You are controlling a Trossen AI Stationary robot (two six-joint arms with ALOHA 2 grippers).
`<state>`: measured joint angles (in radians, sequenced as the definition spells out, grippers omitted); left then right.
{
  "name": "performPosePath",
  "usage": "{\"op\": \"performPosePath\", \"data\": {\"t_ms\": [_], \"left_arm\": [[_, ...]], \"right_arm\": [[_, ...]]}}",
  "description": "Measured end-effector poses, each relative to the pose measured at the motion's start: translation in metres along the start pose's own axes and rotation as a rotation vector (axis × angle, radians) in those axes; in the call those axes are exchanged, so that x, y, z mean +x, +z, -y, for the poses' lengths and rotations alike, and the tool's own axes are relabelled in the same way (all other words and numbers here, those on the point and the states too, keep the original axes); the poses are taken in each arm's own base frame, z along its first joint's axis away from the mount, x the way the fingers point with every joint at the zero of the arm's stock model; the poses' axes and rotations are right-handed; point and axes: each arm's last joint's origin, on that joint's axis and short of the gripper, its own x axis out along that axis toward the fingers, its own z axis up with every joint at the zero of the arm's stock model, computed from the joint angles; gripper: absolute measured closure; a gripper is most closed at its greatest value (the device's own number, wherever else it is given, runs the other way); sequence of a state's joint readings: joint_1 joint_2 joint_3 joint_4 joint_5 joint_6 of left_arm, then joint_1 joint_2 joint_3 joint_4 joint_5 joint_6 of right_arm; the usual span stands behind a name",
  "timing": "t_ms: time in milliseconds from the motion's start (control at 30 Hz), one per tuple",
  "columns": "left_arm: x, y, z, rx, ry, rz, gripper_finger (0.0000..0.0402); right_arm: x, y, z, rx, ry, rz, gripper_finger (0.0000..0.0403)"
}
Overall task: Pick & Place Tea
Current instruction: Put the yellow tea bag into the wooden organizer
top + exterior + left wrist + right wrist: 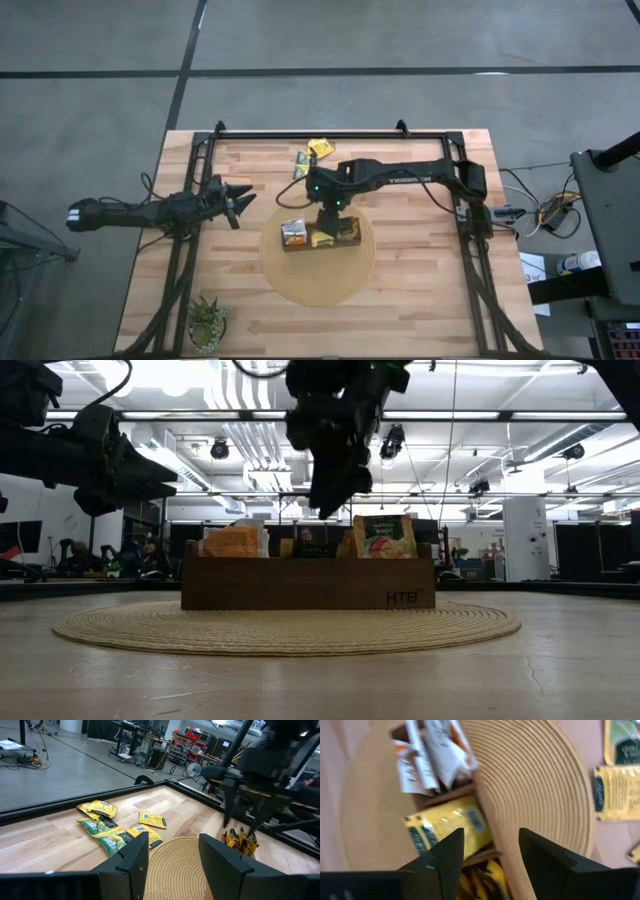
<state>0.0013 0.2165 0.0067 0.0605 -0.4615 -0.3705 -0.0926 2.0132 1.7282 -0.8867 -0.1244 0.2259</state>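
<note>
Hovering over the long brown box (pixel 321 236), the right gripper (pixel 328 214) hangs with its fingers apart and nothing between them; in the right wrist view the fingers (pixel 445 851) frame a compartment packed with yellow sachets (pixel 451 828), with white-and-orange sachets (pixel 434 754) in the next compartment. The box sits on a round woven mat (pixel 318 275) near the middle of the wooden table (pixel 420 300), and in the low view more sachets stand upright above its wall, among them an orange one (pixel 232 542) and a green one (pixel 384 537). To the side, clear of the mat, the left gripper (pixel 238 204) waits above bare boards, its fingers parted and holding nothing. Farther back, near the table's far edge, a loose cluster of yellow and green tea sachets (pixel 120 824) lies flat on the wood, just off the mat's rim. A small potted plant (pixel 209 320) stands at the near left corner, well apart from everything else.
</note>
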Motion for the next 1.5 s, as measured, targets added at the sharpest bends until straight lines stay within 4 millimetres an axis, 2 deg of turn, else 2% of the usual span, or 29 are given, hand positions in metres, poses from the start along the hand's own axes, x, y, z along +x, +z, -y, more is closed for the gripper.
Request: {"op": "performPosePath", "data": {"t_ms": [133,300,467,633,967,1333,1500], "left_arm": [[0.000,0.000,0.000,0.000,0.000,0.000,0.0235],[0.000,0.000,0.000,0.000,0.000,-0.001,0.0235],[0.000,0.000,0.000,0.000,0.000,0.000,0.0235],[0.000,0.000,0.000,0.000,0.000,0.000,0.0235],[0.000,0.000,0.000,0.000,0.000,0.000,0.0235],[0.000,0.000,0.000,0.000,0.000,0.000,0.0235],[0.000,0.000,0.000,0.000,0.000,0.000,0.0235]], "right_arm": [[0.007,-0.005,0.023,0.034,-0.023,-0.034,0.0215],[0.016,-0.010,0.062,0.071,-0.056,-0.053,0.0215],[0.011,-0.010,0.097,0.135,-0.080,-0.046,0.0215],[0.006,-0.011,0.124,0.167,-0.102,-0.040,0.0215],[0.018,-0.030,0.146,0.028,-0.180,-0.121,0.0215],[0.045,-0.056,0.177,0.140,-0.200,-0.059,0.0215],[0.054,-0.071,0.180,0.178,-0.168,-0.065,0.0216]]}}
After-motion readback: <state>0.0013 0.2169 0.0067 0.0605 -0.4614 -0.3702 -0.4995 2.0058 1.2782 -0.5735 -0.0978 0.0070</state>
